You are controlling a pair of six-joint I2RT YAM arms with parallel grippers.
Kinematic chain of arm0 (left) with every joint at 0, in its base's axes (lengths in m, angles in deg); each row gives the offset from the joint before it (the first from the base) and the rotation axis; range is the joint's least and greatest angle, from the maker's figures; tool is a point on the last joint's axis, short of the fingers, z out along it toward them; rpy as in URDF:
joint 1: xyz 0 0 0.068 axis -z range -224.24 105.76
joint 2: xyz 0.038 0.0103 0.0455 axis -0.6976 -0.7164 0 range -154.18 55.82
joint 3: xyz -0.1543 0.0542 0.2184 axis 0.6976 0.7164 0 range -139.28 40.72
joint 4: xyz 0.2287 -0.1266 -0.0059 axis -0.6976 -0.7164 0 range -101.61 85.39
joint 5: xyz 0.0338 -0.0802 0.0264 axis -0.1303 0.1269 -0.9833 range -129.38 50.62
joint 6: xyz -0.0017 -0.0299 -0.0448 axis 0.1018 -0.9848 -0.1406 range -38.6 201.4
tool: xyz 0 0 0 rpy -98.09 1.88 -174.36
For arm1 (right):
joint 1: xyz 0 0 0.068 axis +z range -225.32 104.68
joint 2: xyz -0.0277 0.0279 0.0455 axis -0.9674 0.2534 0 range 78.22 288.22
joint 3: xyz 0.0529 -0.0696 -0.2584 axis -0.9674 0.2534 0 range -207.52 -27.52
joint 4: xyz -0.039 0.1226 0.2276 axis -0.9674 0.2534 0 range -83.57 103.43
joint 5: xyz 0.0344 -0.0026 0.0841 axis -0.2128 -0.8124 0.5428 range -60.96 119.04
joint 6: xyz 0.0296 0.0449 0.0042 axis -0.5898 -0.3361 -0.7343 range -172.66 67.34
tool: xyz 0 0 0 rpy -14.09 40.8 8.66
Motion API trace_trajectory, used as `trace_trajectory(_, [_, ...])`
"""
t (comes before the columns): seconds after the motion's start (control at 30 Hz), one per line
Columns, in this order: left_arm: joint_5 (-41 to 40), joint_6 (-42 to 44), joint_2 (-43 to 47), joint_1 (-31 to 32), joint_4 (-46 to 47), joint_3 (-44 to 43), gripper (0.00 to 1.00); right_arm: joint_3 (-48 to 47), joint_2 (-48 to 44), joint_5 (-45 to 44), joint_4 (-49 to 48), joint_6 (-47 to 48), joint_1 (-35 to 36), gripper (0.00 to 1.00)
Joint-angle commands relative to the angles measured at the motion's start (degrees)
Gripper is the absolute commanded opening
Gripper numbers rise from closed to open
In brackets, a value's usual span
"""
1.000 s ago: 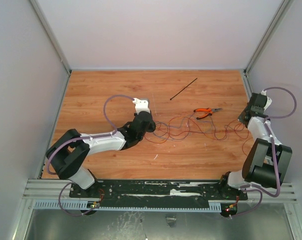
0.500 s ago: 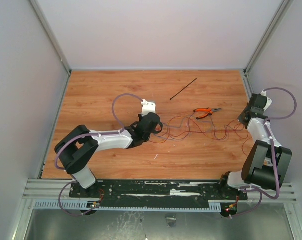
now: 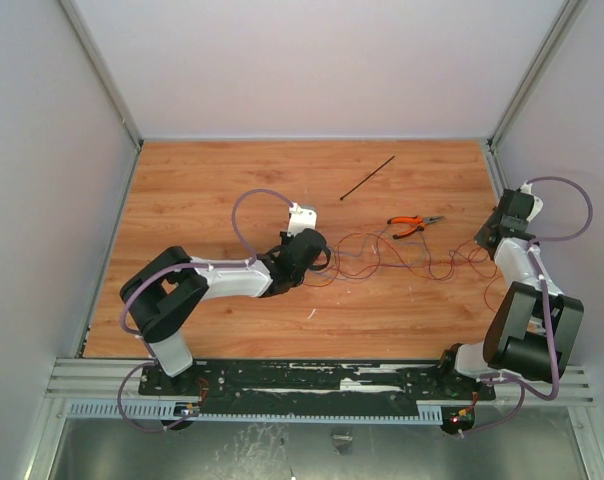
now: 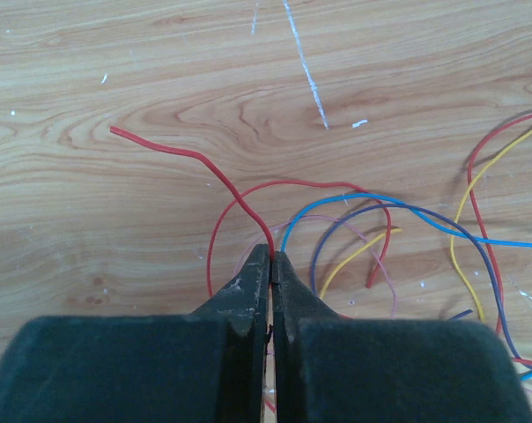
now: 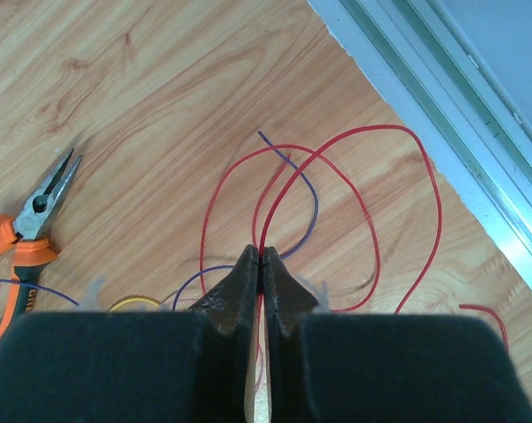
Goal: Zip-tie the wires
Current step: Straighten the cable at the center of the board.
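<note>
Left gripper (image 4: 271,256): jaws pressed fully together, with one red strand of the wires (image 4: 240,201) pinched at the tips. The strand's free end runs ahead and to the left of the jaws. Blue, yellow and purple loops lie ahead and to the right. Bare table (image 3: 202,190) lies to the left of these jaws, with the wall well off, so there is room on that side.

Top view only: the zip tie (image 3: 367,178) lies well beyond the left jaws, apart from the tangle. Neither wrist view shows it. The pliers (image 3: 414,224) lie just beyond the tangle, between the two grippers.

Right gripper (image 5: 262,254): jaws closed tight on a red strand. Red loops and a purple end fan out ahead of the tips, and the pliers lie ahead to the left. The edge rail (image 5: 442,132) is near, ahead to the right, so there is little room there. Both pinches show only in the wrist views; in the top view they are too small to make out.
</note>
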Motion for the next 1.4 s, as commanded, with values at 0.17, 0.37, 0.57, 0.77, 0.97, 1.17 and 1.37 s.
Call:
trace_trajectory(0.17, [-4.0,0.6,-0.8,0.4,-0.1,-1.0,0.0,0.4,-0.4,-4.6,-1.3,0.0,-0.5,0.0])
trace_trajectory(0.37, [-4.9,0.2,-1.6,0.4,-0.5,-0.5,0.0,0.4,-0.4,-6.5,-0.8,-0.3,-0.5,0.0])
trace_trajectory(0.57, [-5.4,0.0,-1.6,0.4,-0.5,-0.2,0.0,0.4,-0.6,-6.0,-0.8,-0.3,-0.5,0.0])
trace_trajectory(0.77, [-5.2,-0.2,-1.1,0.4,-0.4,-0.3,0.0,0.3,-0.9,1.0,-2.0,0.8,-0.5,0.0])
trace_trajectory(0.97, [-3.8,-0.7,0.2,0.4,-0.2,-1.0,0.0,-1.6,1.7,7.7,-0.8,0.2,-0.4,0.03])
trace_trajectory(1.17, [-3.8,-1.2,0.4,0.4,-0.1,-1.0,0.04,-2.6,2.6,10.3,0.0,-0.1,-0.5,0.17])
trace_trajectory(1.37, [-3.8,-1.5,0.9,0.4,-0.1,-0.9,0.16,-5.6,1.1,12.8,2.3,0.0,-0.5,0.3])
